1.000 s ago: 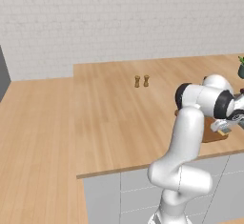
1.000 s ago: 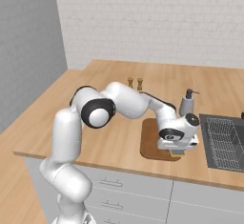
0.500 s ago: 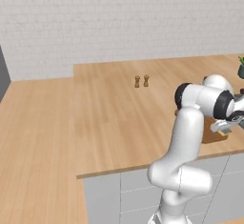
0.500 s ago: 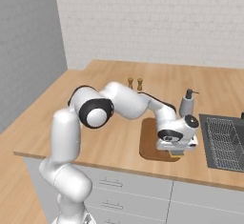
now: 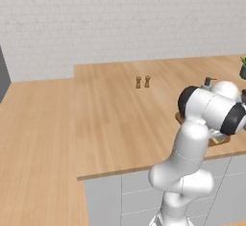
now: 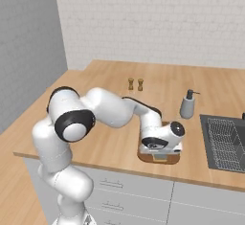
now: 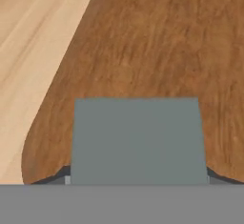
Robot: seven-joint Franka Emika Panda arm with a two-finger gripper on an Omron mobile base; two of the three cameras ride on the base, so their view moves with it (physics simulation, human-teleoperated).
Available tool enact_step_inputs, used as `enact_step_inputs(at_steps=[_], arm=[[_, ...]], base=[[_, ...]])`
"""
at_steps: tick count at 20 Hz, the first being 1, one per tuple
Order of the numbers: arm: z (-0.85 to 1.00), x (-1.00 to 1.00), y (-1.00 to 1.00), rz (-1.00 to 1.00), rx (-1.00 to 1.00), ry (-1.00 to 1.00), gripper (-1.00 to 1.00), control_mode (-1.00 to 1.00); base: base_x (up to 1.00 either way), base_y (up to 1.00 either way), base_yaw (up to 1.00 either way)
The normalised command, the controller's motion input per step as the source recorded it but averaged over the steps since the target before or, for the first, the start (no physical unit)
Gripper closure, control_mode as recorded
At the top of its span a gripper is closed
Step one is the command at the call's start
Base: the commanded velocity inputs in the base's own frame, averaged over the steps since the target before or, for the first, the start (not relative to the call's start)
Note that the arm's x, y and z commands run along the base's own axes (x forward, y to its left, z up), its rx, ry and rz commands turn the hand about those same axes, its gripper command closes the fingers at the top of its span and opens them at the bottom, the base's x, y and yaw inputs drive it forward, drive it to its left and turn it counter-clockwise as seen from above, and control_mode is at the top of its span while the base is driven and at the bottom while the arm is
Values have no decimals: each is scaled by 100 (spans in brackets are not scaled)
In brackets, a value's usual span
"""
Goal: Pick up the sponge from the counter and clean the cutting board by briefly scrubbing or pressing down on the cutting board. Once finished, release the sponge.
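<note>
On the tabletop [image 6: 95, 83], going left to right, two small shakers [image 6: 135, 84] stand side by side far back, one board [image 6: 143, 154] lies at the near edge under the robot's hand, one soap dispenser [image 6: 187, 105] stands just right of it and farther back, and one sink with a wire rack [image 6: 225, 140] sits at the right edge. A dark plant [image 5: 243, 69] shows at the far right of the left base view.

The gripper [image 6: 160, 156] is low over the board's near part. In the hand view one sponge [image 7: 138, 139] shows its grey-blue face flat against the brown board [image 7: 157, 51], close under the camera and near the board's rounded corner, with pale tabletop [image 7: 28, 37] to the left. The fingertips are covered by the sponge, so it cannot be told for certain whether the gripper is clenched on it or has let go; the sponge's place right between them suggests a grasp.

The likely risk comes from how close the sponge sits to the board's corner and to the tabletop's near edge. A scrub stroke toward that side could carry the sponge off the board. Pressing too hard could push the board itself, and it has little room before the edge. Letting go with the sponge tilted could leave it half off the board.
</note>
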Motion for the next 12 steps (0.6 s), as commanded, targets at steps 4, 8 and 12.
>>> enact_step_inputs(at_steps=[4, 8, 12], arm=[[-90, 6, 91, 2, 0, -2, 100, -100], [-100, 68, 66, 14, -2, 1, 100, -100], [-11, 26, 22, 7, -1, 1, 100, -100]], base=[[0, 0, 0], [0, 0, 0], [0, 0, 0]])
